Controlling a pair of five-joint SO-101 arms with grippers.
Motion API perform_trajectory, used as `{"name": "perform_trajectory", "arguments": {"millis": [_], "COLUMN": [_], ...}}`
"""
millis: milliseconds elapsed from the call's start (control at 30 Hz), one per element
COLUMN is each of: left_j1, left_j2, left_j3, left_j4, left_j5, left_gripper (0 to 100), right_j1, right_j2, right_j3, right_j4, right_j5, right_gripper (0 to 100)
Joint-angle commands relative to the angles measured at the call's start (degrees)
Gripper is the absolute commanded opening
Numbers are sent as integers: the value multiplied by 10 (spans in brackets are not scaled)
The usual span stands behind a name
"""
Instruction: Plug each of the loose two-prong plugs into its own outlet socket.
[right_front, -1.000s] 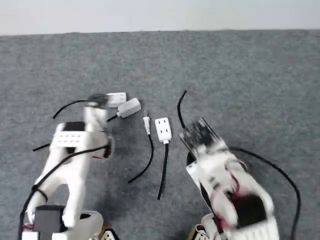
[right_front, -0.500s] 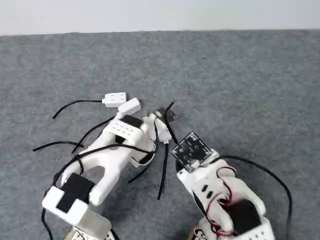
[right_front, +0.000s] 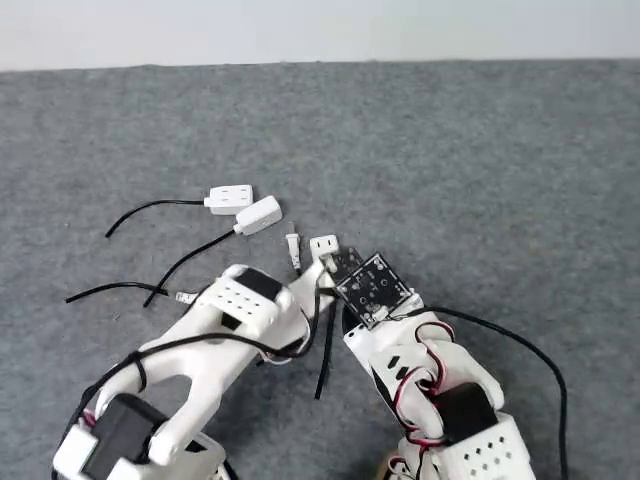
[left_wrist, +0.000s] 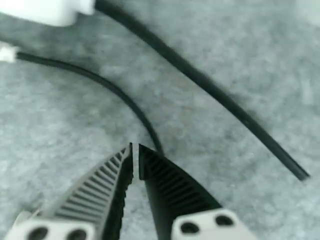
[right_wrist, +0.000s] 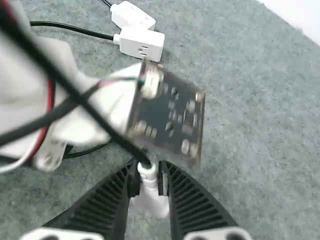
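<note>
**Right gripper (right_wrist: 147, 172).** The pincer is clamped on the held plug (right_wrist: 148, 182), a white moulded part, with one ribbed finger on each side of its narrow neck. A black plug cable (right_wrist: 75, 95) leaves the far end of the held plug and passes in front of the white body of the other arm.

In the high view, the front end of the right arm carries a circuit board (right_front: 370, 287) on top. It sits just beside the socket (right_front: 323, 244), which lies flat on the grey carpet (right_front: 500, 150). The loose plug (right_front: 292, 246) lies just beside the socket, on the side away from the circuit board, and is not inserted.

**Left gripper (left_wrist: 135, 149).** The pincer is narrow: the fingers are almost together, with a hairline gap and nothing between them. The tips hang over a thin cable (left_wrist: 115, 92) on the carpet; contact cannot be determined. A thick cable (left_wrist: 215, 92) runs diagonally beyond it, its free end on the carpet.

The left arm (right_front: 240, 300) stretches toward the socket. A small plug (right_front: 185, 297) lies just beside this arm, unplugged.

**Rear area.** The rear outlet block (right_front: 230, 198) and the angled outlet block (right_front: 258, 214) lie just beside each other, well apart from both arms. Each trails a black cable.
</note>
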Motion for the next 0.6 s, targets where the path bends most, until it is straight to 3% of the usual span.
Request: {"name": "perform_trajectory", "arguments": {"millis": [0,333,467,567], "left_j1": [31,32,-20,-101], "left_j2": [-25,-25,-26,-26], "left_j3": [4,4,2,-16], "left_j4": [-11,-23,-56,-80], "left_j5": [-25,-22,75,143], "left_gripper": [12,13,13,13], "right_j1": [9,-8,-9,-10], "right_j2": [13,34,34,35], "right_j3": [-2,-1,-4,-6], "right_j4": [-24,-36,-37,-36], "right_j5": [-8,-8,-4,-5], "right_gripper": [8,8,8,8]}}
